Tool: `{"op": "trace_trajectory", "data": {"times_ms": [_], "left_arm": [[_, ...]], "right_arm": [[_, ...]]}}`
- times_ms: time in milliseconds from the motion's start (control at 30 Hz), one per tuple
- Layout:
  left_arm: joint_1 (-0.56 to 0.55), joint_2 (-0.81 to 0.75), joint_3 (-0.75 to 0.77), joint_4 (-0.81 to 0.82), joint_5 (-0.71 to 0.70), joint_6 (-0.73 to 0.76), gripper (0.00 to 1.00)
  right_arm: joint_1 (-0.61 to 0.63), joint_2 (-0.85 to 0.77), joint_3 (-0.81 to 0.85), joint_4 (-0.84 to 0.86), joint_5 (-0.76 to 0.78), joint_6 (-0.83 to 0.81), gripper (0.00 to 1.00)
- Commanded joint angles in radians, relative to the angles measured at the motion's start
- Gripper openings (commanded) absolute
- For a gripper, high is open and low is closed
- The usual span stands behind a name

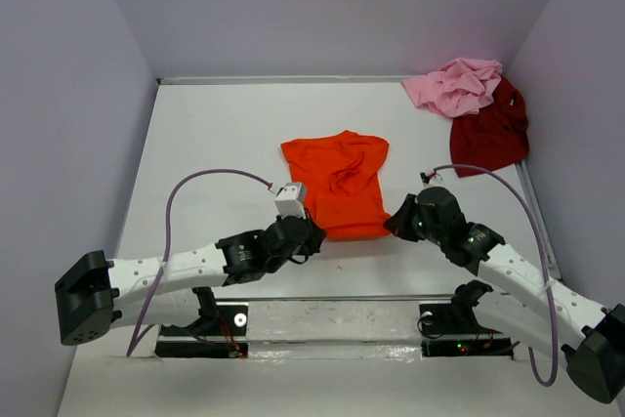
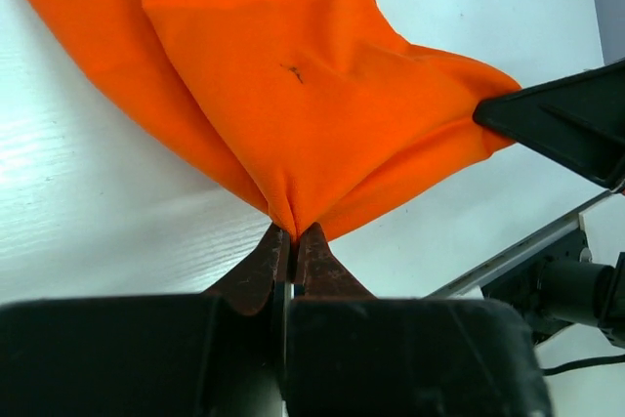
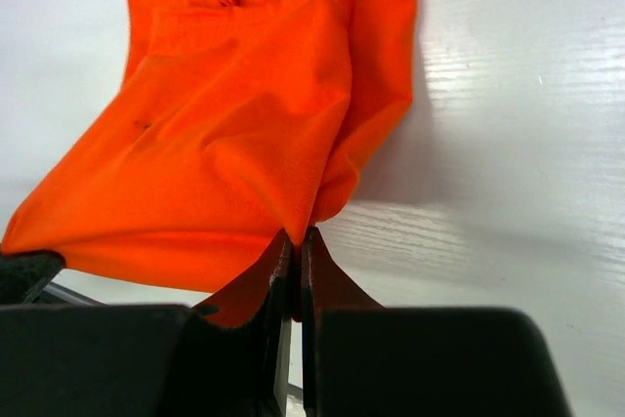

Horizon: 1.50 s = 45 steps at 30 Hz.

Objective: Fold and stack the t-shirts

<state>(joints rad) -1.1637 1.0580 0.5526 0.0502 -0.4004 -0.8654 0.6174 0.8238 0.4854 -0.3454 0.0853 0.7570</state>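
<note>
I have the orange t-shirt (image 1: 337,187) lying near the middle of the table (image 1: 215,144), hem toward me. My left gripper (image 2: 293,234) has its jaws pressed together on the hem corner at the shirt's 7 o'clock. My right gripper (image 3: 296,238) is pinched tight on the corner at 5 o'clock. Both wrist views show cloth running straight into the closed fingertips. The shirt is rumpled toward 12 o'clock, at the collar end, and part of it looks doubled over.

The pink t-shirt (image 1: 454,85) and the dark red t-shirt (image 1: 493,134) sit heaped at the table's 1 to 2 o'clock corner. The pink one lies partly on the red, and both are well apart from the orange one.

What worries me is that each pinch takes only a small bite of fabric. A quick pull could slip a corner free, and the fold would land crooked. I cannot tell whether each pinch has every layer or just the top one. If only the top, the lower cloth will drag and bunch. Raising the two corners unevenly would twist the hem. Folding toward 12 o'clock without flattening first would trap the collar wrinkles inside.
</note>
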Motion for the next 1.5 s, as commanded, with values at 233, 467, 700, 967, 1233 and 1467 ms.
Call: {"op": "trace_trajectory", "data": {"times_ms": [233,467,700,967,1233,1467], "left_arm": [[0.047,0.012,0.064,-0.07,-0.175,0.078,0.0],[0.128,0.097,0.138,-0.032,-0.195,0.172,0.0],[0.249,0.131,0.188,0.019,-0.164,0.275,0.0],[0.354,0.2,0.242,0.069,-0.12,0.365,0.0],[0.43,0.287,0.305,0.135,-0.078,0.407,0.0],[0.472,0.385,0.378,0.206,-0.04,0.448,0.0]], "right_arm": [[-0.001,0.149,0.202,0.013,0.099,-0.077,0.0],[-0.001,0.322,0.317,0.094,0.129,-0.108,0.0],[-0.001,0.471,0.4,0.146,0.177,-0.142,0.0],[-0.001,0.604,0.509,0.177,0.254,-0.176,0.0],[-0.01,0.695,0.611,0.201,0.356,-0.188,0.0],[-0.019,0.736,0.689,0.206,0.421,-0.208,0.0]]}}
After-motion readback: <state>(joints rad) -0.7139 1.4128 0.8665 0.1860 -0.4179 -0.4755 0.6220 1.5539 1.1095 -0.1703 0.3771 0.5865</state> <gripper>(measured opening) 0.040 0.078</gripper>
